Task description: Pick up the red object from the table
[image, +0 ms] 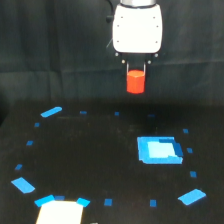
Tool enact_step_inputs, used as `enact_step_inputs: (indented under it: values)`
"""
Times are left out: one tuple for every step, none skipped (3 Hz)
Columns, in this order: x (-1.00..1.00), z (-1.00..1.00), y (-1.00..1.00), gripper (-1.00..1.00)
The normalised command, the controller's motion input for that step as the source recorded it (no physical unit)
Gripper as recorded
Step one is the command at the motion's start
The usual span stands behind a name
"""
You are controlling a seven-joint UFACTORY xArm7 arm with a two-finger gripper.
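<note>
The red object [135, 82] is a small red-orange stubby block held up in the air, well above the black table [90, 165]. My gripper [136, 75] hangs down from the white arm housing [137, 27] at the top of the exterior view, its two thin fingers shut on the block's upper sides. The lower half of the block shows below the fingertips. Nothing hides it.
A large blue square patch [158, 149] lies on the table below and to the exterior view's right of the block. Small blue tape marks ring the surface. A bright white patch [59, 212] sits at the bottom left edge. A dark curtain hangs behind.
</note>
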Motion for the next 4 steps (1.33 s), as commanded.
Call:
enact_step_inputs:
  values:
    - [-0.36, 0.15, -0.22, -1.00]
    - [-0.21, -0.45, -0.16, -1.00]
    - [0.38, -0.23, -0.60, -0.72]
    - [0.15, -0.25, -0.18, -0.65]
